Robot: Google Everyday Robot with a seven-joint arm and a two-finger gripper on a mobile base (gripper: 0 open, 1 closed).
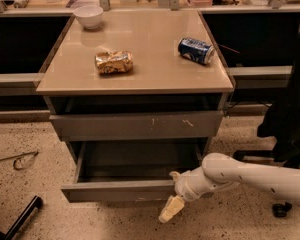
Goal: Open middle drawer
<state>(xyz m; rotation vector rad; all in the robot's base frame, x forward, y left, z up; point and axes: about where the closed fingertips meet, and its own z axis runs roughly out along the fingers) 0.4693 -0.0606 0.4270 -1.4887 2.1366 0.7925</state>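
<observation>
The middle drawer [115, 190] is a plain grey front, pulled well out of the cabinet, with its empty inside showing. Above it is the top front [135, 125], grey with white scratch marks and nearly closed. My gripper [173, 193] is at the right end of the middle drawer's front, at the end of my white arm coming in from the right. One cream finger [170, 209] hangs down in front of the panel and the other sits over its top edge, and the gripper is open. No third front shows below.
On the cabinet top [150, 69] lie a crumpled chip bag [113, 61], a blue soda can [196, 50] on its side and a white bowl [88, 16]. A black chair [290, 119] stands at the right. A black bar [17, 219] lies on the floor at the left.
</observation>
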